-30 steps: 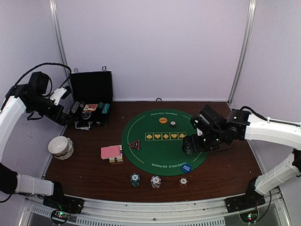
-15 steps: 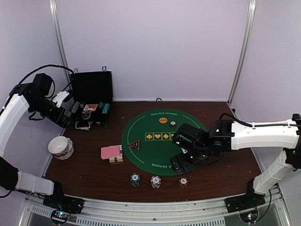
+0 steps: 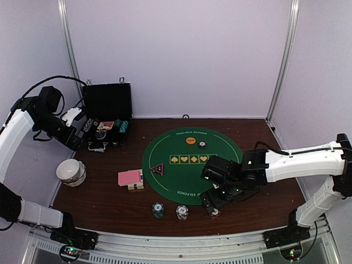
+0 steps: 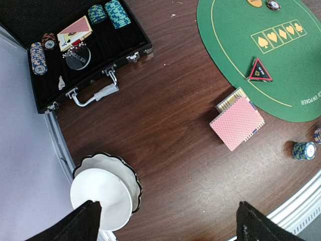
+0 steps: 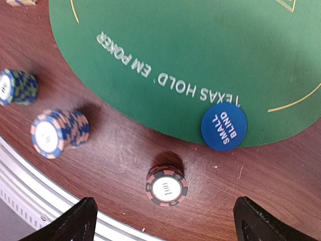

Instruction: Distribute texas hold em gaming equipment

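Near edge, what is hidden: in the top view the right gripper (image 3: 212,203) hangs over the brown-red stack (image 5: 166,186) and covers part of it. The blue disc (image 5: 224,127) cannot be seen from above at all. The right wrist view shows it lying on the rim of the mat (image 3: 176,181), just beyond that stack. Each wrist view shows only two fingertips, cut off at the bottom corners.

The teal stack (image 3: 158,209) and blue-white stack (image 3: 182,212) stand on bare table left of the brown-red one, all three in a row and apart.

Right arm: stretched low to its left along the near edge, gripper pointing down, jaws wide apart and empty. The brown-red stack stands clear of both fingers.

Mid-table: cards (image 3: 130,178) lie pink back up just off the mat's left edge, over something of which only striped edges show. Triangle marker (image 3: 157,169) is on the mat beside them. Bowl (image 3: 70,170) is at far left.

Far: orange disc (image 3: 190,140) and one chip (image 3: 202,144) sit on the mat's far side. Case (image 3: 107,118) is open; its contents are too small to count.

Left arm: raised and bent by the case's left end, left gripper (image 4: 169,228) with jaws wide apart, empty.

Change over the last second: the right arm has swung from above the mat's right part to the near edge, and the blue disc was then in plain top view. The left arm has barely shifted.
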